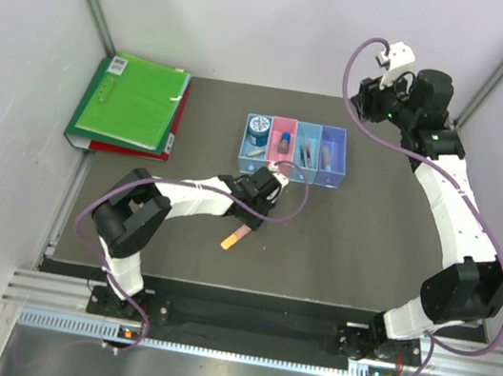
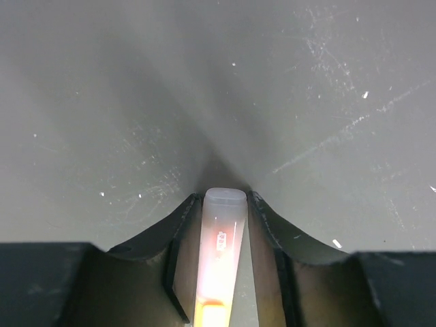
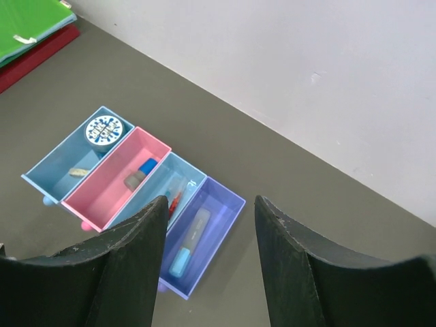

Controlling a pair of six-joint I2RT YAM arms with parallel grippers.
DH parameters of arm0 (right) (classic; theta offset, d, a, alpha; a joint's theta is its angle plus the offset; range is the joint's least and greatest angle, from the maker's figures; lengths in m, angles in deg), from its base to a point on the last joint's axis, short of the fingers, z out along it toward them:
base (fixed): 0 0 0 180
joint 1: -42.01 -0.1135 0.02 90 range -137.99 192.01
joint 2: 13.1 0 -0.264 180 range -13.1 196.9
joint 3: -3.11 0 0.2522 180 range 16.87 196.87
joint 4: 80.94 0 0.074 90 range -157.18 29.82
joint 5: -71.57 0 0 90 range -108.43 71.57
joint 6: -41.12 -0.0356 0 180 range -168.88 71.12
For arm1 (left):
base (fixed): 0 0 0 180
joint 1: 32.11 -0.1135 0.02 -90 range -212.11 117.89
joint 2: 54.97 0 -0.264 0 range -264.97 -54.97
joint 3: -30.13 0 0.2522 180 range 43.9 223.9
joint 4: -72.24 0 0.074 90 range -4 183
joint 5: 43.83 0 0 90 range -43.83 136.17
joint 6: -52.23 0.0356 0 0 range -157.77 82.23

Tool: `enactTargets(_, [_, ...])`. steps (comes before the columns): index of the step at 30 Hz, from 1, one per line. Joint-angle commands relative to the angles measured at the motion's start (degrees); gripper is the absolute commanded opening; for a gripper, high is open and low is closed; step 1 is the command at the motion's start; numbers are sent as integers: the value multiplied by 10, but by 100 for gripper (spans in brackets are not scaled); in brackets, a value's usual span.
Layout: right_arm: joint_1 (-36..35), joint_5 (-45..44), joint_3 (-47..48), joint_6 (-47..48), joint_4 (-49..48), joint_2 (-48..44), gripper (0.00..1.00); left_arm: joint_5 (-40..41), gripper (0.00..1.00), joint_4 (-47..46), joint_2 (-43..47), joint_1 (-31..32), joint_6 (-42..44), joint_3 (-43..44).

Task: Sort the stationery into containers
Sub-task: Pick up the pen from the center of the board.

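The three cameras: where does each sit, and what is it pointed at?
Top external: overhead behind the bases, looking down on table; both arms show.
Left wrist: close above table; left gripper shut on orange-pink stick.
Right wrist: high, tilted down at bins; right gripper open.
Shared: top and right wrist both see bins and green folder.

The orange-pink flat stick (image 1: 232,238) slants near the middle of the table (image 1: 366,255), perhaps lifted. Four joined bins (image 1: 328,183) sit toward the far edge, a blue tape roll (image 1: 258,129) in the leftmost.
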Motion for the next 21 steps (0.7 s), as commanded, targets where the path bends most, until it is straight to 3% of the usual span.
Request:
enactTargets(1, [11, 8, 21, -13, -13, -24, 54, -7, 35, 109, -64, 4, 9, -41])
enactTargets(3, [12, 9, 19, -16, -13, -26, 54, -11, 32, 112, -62, 4, 13, -37])
enactTargets(5, [12, 8, 18, -18, -15, -26, 54, -18, 5, 116, -64, 4, 12, -36])
enactTargets(6, [12, 8, 19, -19, -15, -26, 54, -19, 0, 116, -66, 5, 14, -34])
enactTargets(12, [12, -6, 3, -14, -8, -34, 54, -17, 0, 144, -75, 4, 19, 29])
enactTargets(21, [18, -6, -94, -39, -41, -55, 54, 32, 0, 176, -50, 5, 49, 131])
